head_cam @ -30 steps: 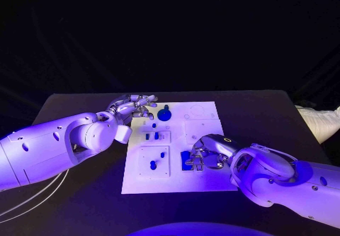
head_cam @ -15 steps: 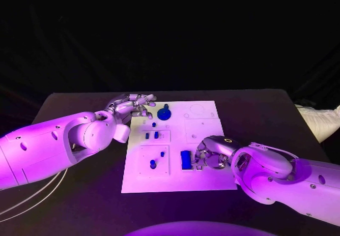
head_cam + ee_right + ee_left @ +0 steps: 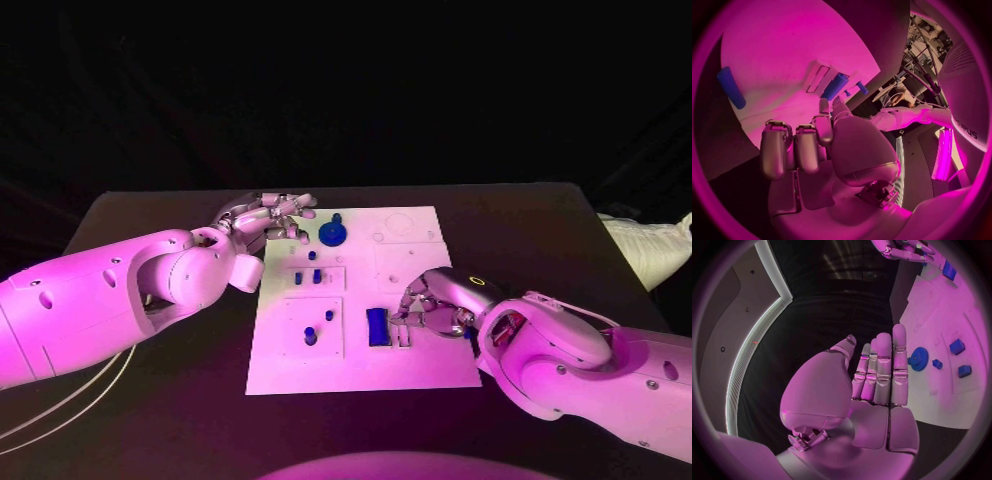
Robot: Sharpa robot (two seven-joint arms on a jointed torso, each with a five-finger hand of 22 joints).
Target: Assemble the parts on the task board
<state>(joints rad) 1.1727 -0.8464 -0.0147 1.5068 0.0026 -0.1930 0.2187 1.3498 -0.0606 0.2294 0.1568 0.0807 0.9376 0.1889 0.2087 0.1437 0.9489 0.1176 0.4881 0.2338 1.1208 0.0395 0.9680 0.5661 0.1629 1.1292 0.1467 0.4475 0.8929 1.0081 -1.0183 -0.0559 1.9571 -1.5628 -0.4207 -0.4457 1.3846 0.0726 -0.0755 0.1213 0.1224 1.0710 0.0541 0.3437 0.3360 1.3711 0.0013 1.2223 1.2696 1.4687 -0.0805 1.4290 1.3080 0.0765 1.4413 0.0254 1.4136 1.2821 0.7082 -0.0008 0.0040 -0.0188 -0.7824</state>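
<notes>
Blue, rigid-looking and likely light, the oblong plastic block (image 3: 378,326) lies on the white task board (image 3: 361,375) beside the empty, loosely curled right hand (image 3: 433,305); its long sides probably offer the surest hold.

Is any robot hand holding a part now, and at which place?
Nothing is held. The left robot hand is open; the right robot hand hovers beside the blue bar.

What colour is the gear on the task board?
Blue gear, clearest in the left wrist view.
</notes>
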